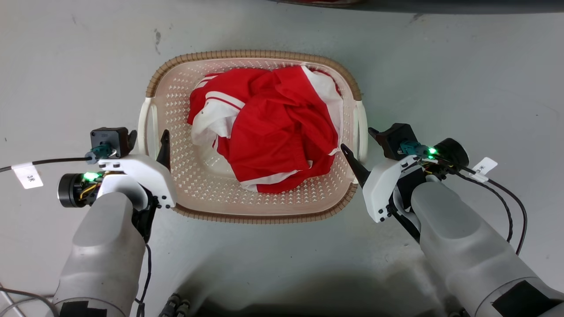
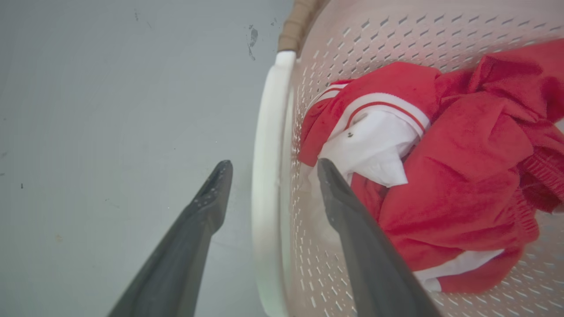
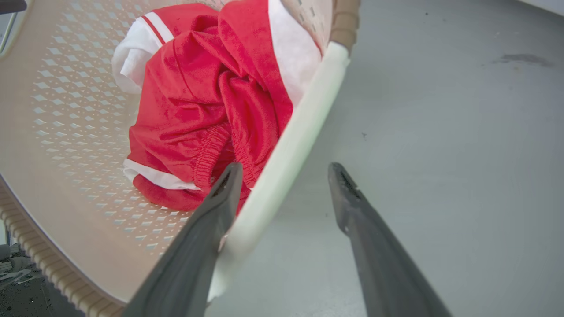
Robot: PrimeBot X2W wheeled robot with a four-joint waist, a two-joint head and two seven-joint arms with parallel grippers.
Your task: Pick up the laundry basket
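The basket (image 1: 264,55) sat on the table (image 1: 66,66). Left gripper (image 2: 273,164) and right gripper (image 3: 285,166), both spread, each straddled 1 handle (image 2: 269,132). Approach looked done; next, clamp evenly and lift together.

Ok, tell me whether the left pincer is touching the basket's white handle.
Apart. In the left wrist view the open left pincer straddles the laundry basket's handle: table shows between it and one finger, perforated wall between it and the other.

Dark two-finger left hand (image 2: 274,162) and right hand (image 3: 286,165): fingers (image 2: 352,229) spread wide on both, pointing downward. Pale grey left forearm (image 1: 105,246), right forearm (image 1: 462,246) angled inward.
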